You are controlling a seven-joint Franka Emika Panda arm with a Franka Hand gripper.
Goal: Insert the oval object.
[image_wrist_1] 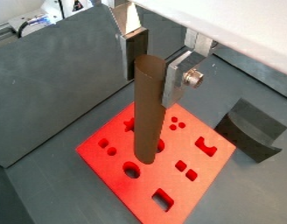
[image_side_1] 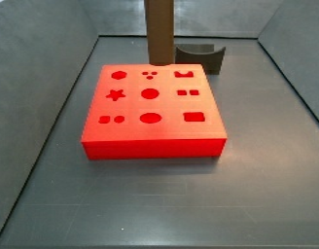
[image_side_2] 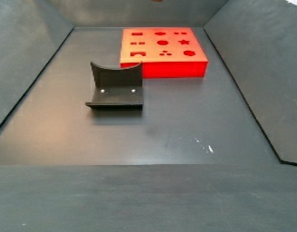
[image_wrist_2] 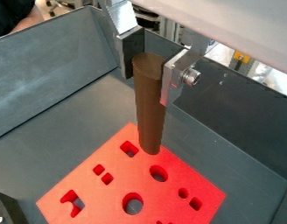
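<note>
Hanging upright in the gripper (image_wrist_1: 152, 74), whose fingers (image_wrist_1: 175, 80) are clamping its top, the peg (image_wrist_1: 146, 114) is hovering over the red block (image_side_1: 152, 102), so you're wanting it plumb above the oval hole before lowering.

Oval object (image_side_1: 159, 31) cut off by the frame's upper edge in a side view; gripper (image_wrist_1: 146, 66) out of sight there.

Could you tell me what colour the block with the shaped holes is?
The flat block with shaped holes is bright red, clearest in a side view.
</note>
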